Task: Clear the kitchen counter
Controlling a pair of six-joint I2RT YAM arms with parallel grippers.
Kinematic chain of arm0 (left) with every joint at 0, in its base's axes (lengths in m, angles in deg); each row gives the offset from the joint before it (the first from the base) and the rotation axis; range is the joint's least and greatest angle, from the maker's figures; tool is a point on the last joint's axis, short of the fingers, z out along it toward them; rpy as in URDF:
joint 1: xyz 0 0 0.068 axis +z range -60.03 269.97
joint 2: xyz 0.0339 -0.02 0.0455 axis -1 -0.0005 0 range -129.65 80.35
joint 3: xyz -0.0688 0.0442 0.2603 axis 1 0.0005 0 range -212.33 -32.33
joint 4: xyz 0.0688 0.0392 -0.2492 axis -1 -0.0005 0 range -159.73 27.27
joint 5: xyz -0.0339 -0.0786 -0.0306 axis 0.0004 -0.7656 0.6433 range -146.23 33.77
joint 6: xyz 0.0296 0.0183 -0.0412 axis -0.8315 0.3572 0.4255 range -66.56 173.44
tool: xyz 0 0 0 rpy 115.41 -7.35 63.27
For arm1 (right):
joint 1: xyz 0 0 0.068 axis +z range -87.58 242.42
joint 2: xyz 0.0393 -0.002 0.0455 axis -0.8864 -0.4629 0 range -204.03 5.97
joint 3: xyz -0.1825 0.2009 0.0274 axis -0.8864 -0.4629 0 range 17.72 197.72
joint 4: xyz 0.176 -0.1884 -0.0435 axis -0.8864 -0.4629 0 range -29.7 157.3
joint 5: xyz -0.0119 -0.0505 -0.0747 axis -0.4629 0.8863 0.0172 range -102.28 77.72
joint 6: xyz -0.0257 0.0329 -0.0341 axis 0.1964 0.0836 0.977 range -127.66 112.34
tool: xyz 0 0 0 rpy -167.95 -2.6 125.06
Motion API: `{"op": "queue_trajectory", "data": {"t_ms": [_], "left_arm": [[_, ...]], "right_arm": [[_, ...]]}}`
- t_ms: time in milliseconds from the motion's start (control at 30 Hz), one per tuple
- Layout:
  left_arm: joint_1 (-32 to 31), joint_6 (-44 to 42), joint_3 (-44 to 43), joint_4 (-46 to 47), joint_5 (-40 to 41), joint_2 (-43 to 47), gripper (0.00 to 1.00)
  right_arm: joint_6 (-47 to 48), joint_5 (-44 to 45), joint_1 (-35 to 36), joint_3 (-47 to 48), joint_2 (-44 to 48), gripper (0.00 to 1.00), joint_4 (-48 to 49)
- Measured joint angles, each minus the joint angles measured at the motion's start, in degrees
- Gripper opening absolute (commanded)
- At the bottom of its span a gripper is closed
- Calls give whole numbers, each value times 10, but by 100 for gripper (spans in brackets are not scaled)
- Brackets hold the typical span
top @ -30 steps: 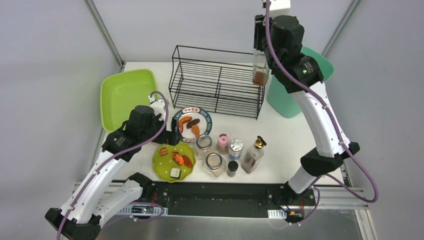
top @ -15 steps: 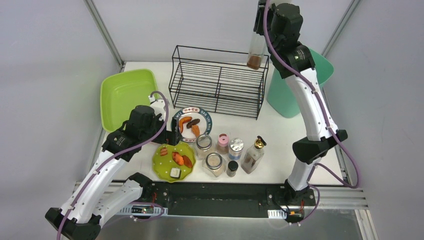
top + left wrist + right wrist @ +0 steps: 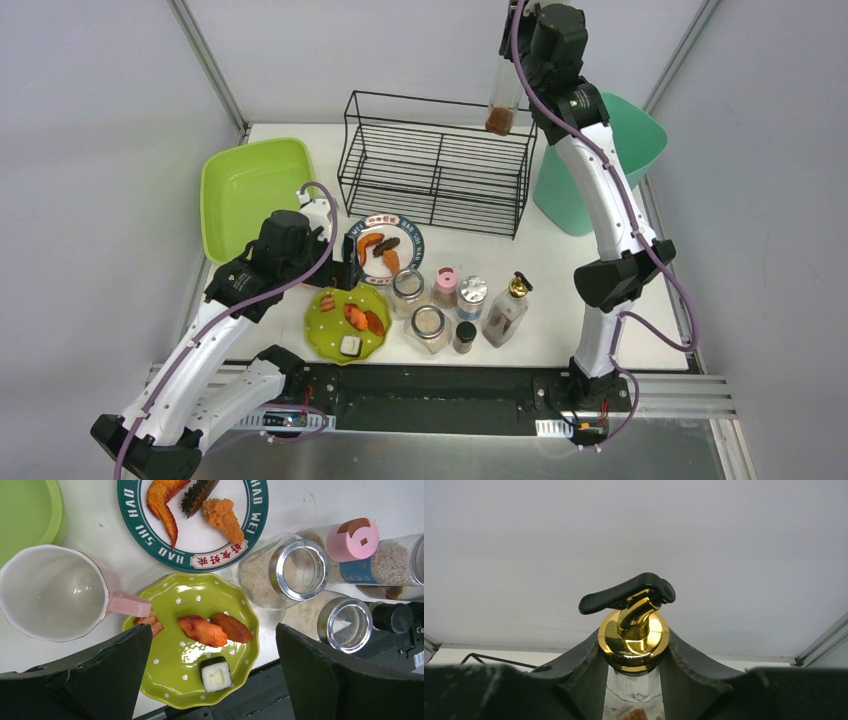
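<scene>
Right gripper [image 3: 634, 667] clamped on the neck of a tall glass pourer bottle [image 3: 498, 110], just under its gold cap, holding it high over the far right corner of the black wire rack [image 3: 437, 165]; left gripper [image 3: 212, 677] jaws wide apart, empty, above the green dotted plate [image 3: 190, 645]. Kitchen counter [image 3: 560, 265] lies flat beneath both arms, rigid and fixed, offering no hold itself. Bottle likely smooth, stiff, breakable, light with little brown inside; the neck looks the surest hold
</scene>
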Motion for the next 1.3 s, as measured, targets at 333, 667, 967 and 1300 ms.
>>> {"op": "queue_trajectory", "data": {"t_ms": [333, 667, 967, 1300], "left_arm": [[0, 0, 0, 0, 7, 0, 100], [0, 0, 0, 0, 7, 0, 100], [0, 0, 0, 0, 7, -7, 100], [0, 0, 0, 0, 7, -7, 100]], "right_arm": [[-13, -11, -19, 17, -21, 0, 14], [-47, -17, -53, 29, -45, 0, 38], [-57, -20, -57, 38, -55, 0, 44], [-57, -19, -61, 38, -74, 0, 66]]}}
